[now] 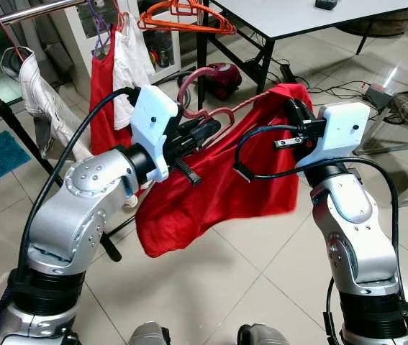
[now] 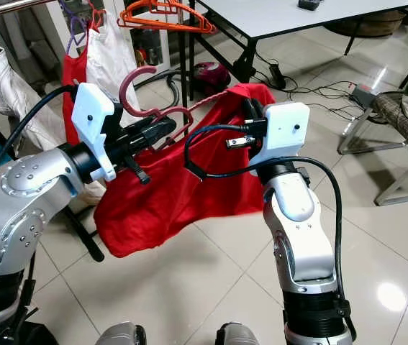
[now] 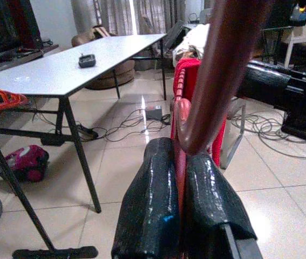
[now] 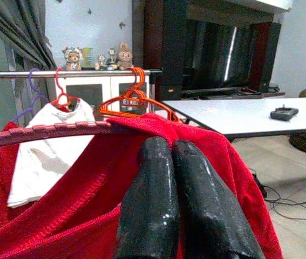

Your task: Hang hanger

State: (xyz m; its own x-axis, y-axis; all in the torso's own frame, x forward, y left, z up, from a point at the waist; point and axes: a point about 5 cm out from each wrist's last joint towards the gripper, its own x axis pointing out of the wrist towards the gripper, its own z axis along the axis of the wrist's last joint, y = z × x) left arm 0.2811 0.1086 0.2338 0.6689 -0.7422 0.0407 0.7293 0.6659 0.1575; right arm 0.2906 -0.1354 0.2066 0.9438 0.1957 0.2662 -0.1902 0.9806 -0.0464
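A dark pink hanger (image 1: 193, 77) carries a red garment (image 1: 211, 187) that sags between my two arms. My left gripper (image 1: 207, 129) is shut on the hanger just below its hook (image 3: 223, 70); its fingers (image 3: 166, 205) pinch the stem. My right gripper (image 1: 295, 115) is shut on the red garment (image 4: 206, 145) at the hanger's far shoulder end, where the ribbed hanger arm (image 4: 45, 132) runs into the cloth. The metal clothes rail (image 1: 24, 14) crosses the upper left, above and behind the left arm.
On the rail hang a red garment (image 1: 103, 79), a white garment (image 1: 132, 61) and orange hangers (image 1: 186, 18). The rack's black leg (image 1: 16, 129) slants down at left. A white table (image 1: 311, 18) stands behind, with a maroon vacuum cleaner (image 1: 221, 75) and cables on the floor.
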